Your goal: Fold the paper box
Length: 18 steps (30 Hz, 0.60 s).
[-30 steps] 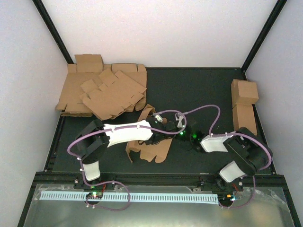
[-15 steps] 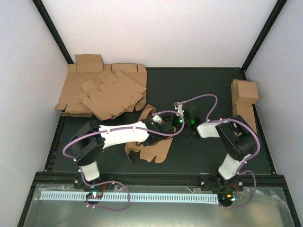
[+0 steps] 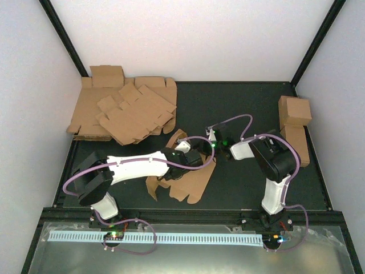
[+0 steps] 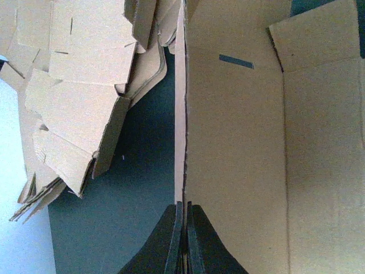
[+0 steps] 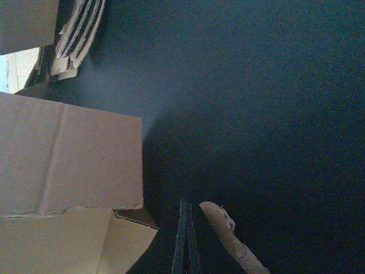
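At the far left corner of the worktop (image 3: 245, 108) lies a loose stack of flat blanks (image 3: 122, 111), brown cardboard sheets one over another, some turned askew.

Nearer to me, about in the middle of the worktop and close to its near edge, is the paper box (image 3: 191, 185). It is only partly formed: the base lies flat on the dark surface, tabbed flaps spread toward the near edge, and one long panel stands upright.

The left arm reaches across from the left, and the left gripper (image 4: 183, 220) has its two dark fingers pressed together on the thin upper edge of that upright panel, so it is pinching the cardboard.

Just to the right of it, the right gripper (image 5: 185, 234) hangs over bare dark worktop beside the box. Its fingers are fully together and I see nothing between them. A piece of pale cardboard (image 5: 228, 240) passes beside them.

Along the right edge of the worktop rest two finished cartons (image 3: 295, 111), one behind the other, well apart from the arms.
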Each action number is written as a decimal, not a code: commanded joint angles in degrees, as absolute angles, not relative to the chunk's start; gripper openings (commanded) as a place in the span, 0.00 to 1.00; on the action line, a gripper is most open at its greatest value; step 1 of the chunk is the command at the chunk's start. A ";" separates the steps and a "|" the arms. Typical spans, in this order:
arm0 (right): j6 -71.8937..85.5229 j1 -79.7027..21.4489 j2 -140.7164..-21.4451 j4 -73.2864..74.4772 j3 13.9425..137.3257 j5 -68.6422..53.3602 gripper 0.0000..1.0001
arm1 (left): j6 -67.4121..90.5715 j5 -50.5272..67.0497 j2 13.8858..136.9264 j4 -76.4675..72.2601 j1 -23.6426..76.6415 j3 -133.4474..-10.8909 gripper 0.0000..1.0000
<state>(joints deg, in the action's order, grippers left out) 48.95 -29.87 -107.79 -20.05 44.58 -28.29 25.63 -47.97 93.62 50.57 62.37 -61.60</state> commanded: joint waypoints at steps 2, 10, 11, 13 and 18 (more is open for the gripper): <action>49.22 -29.84 -108.40 -21.61 43.35 -27.99 0.02 | 25.32 -45.27 92.43 46.86 62.90 -60.15 0.02; 46.90 -29.80 -105.39 -28.33 39.75 -29.19 0.08 | 25.17 -46.02 93.28 48.32 64.01 -61.38 0.01; 46.36 -29.84 -104.82 -28.95 39.14 -28.95 0.09 | 25.36 -46.46 93.71 48.98 64.06 -61.83 0.01; 45.65 -29.72 -103.55 -29.60 38.15 -28.18 0.09 | 25.69 -47.21 94.55 50.18 64.44 -62.78 0.02; 42.94 -29.62 -99.42 -30.32 36.15 -25.66 0.10 | 25.77 -48.04 95.27 51.86 64.80 -64.60 0.01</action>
